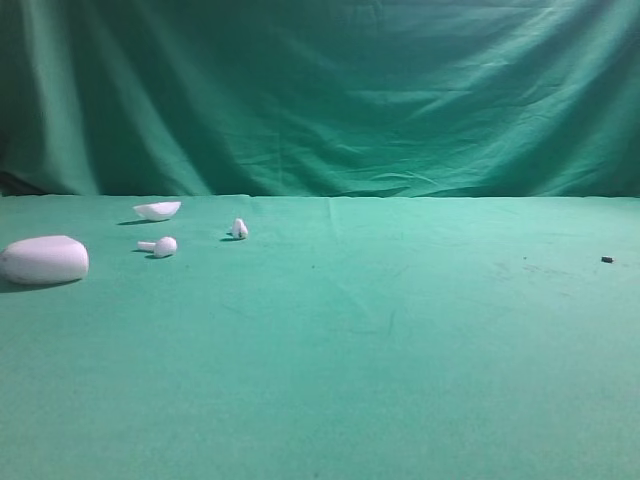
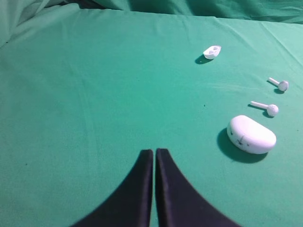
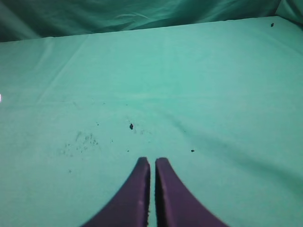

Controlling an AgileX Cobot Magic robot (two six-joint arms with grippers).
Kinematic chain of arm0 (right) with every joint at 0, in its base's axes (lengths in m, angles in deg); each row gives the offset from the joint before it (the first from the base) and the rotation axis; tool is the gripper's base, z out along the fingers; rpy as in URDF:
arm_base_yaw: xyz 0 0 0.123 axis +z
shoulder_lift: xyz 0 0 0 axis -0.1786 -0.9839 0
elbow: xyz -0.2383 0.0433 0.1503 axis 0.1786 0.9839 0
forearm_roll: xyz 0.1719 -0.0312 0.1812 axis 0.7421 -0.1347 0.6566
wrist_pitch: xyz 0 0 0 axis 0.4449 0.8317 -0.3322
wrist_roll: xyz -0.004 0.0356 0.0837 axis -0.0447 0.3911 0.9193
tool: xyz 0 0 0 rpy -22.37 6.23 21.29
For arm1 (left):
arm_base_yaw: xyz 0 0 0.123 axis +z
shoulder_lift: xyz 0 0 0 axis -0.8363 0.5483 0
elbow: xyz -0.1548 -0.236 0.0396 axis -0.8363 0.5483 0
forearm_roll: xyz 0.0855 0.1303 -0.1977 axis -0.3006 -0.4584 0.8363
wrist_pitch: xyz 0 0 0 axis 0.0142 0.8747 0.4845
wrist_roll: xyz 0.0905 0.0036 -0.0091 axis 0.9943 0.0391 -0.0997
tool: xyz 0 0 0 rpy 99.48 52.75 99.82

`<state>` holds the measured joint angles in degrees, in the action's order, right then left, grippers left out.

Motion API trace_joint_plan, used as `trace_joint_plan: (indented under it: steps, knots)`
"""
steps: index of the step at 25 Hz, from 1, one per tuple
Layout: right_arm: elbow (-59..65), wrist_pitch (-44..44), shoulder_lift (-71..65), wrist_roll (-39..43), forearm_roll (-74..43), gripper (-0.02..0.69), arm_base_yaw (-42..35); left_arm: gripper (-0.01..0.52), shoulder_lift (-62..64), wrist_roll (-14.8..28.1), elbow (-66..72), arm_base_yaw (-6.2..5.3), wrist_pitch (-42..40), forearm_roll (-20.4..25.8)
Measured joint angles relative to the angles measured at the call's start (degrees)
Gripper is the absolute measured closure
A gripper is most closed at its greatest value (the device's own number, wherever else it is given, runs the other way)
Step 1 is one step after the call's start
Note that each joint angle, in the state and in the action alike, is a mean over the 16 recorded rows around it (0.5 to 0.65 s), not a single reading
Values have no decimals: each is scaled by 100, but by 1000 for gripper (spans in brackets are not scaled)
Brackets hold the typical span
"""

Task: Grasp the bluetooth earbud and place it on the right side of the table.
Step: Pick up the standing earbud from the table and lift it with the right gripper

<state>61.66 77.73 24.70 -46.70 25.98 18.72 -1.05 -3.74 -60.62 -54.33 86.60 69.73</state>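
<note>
Green table (image 1: 400,350) carries the bluetooth earbud (image 1: 239,229) at left; both arms' jaws are pressed together, holding nothing.

Matt green cloth covers the table (image 1: 400,340); the bluetooth earbud (image 1: 239,229) looks smooth white plastic.

Left gripper (image 2: 155,152): two smooth matte black fingers, broad at 6 o'clock, curving in to slim blunt tips at 12 o'clock; right gripper (image 3: 152,161): same tapered curved pair, surface reading dark purple, no markings, screws or cables visible.
</note>
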Motion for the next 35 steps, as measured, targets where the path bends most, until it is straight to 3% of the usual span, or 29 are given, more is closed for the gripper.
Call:
trace_joint_plan:
  steps: [9, 14, 24, 35]
  knots:
    - [-41, -1302, -5, -44, 417, 665, 0, 514, 0, 0, 0, 0, 0, 0]
    - [-405, -1526, -242, -205, 644, 665, 0, 514, 0, 0, 0, 0, 0, 0]
    - [-1930, -277, -1976, -650, 853, 665, 0, 514, 0, 0, 0, 0, 0, 0]
    - [-3644, 350, -4675, -1368, 1126, 665, 249, 514, 0, 0, 0, 0, 0, 0]
